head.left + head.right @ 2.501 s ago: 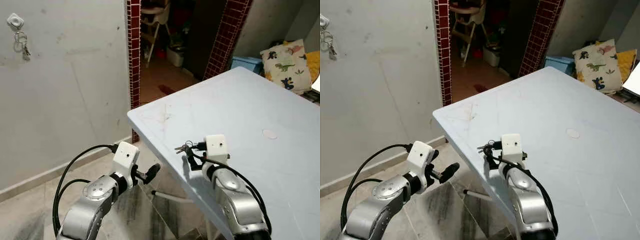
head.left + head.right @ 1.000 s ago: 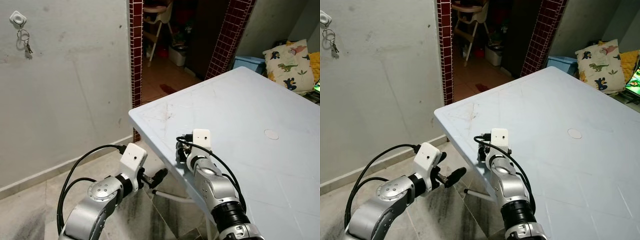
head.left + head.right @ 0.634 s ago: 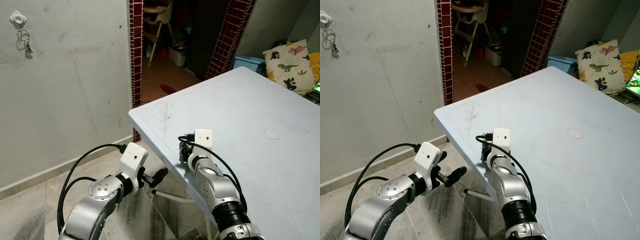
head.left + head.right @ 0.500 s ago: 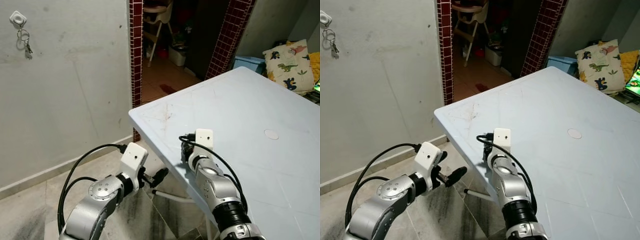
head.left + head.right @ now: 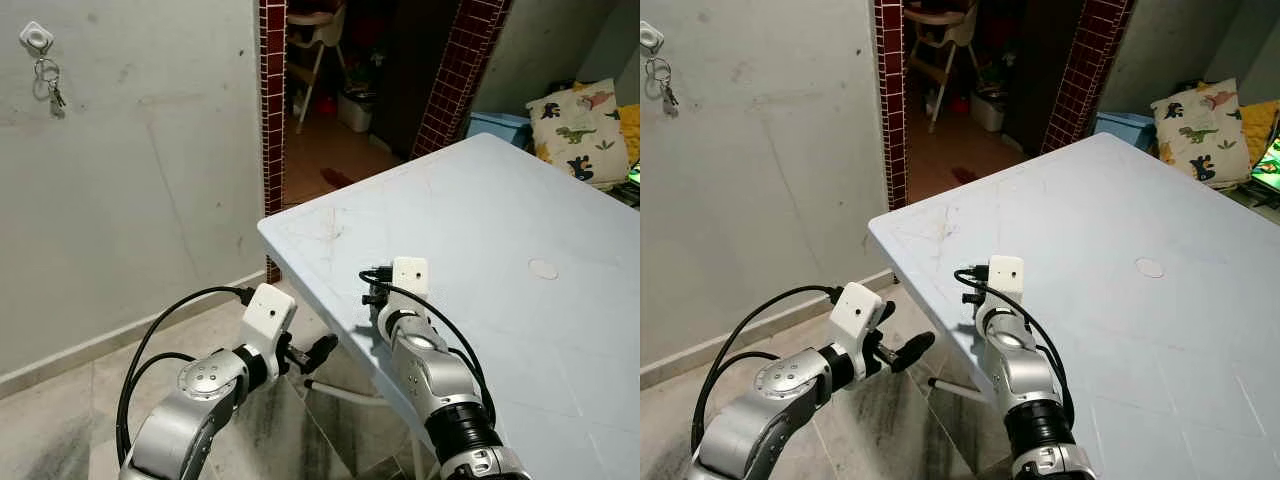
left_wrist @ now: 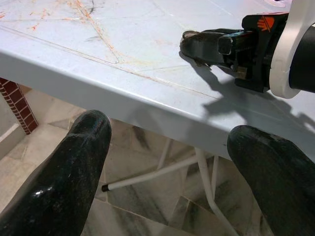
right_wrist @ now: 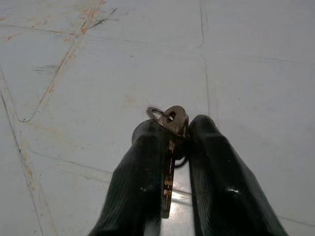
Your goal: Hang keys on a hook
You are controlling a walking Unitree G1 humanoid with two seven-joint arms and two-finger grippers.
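A small bunch of brass keys [image 7: 171, 119] on a ring is pinched between the black fingers of my right gripper [image 7: 174, 127], just above the pale blue table [image 5: 480, 210]. That right gripper [image 5: 372, 297] hovers over the table's near left edge. Lower down, beside that edge and over the floor, my left gripper [image 5: 322, 350] is open, its fingers [image 6: 74, 167] spread wide with nothing between them. High on the grey wall at the far left is a white hook [image 5: 34, 38]. Another set of keys [image 5: 50, 88] hangs from it.
A doorway [image 5: 340, 90] framed by dark red tiled pillars opens behind the table, with a high chair inside. A dinosaur-print pillow [image 5: 583, 125] and a blue box [image 5: 497, 127] lie at the back right. A white table strut [image 5: 345, 393] runs under the table edge.
The right gripper, still holding the keys, has edged slightly further in over the table. The left arm has barely moved.
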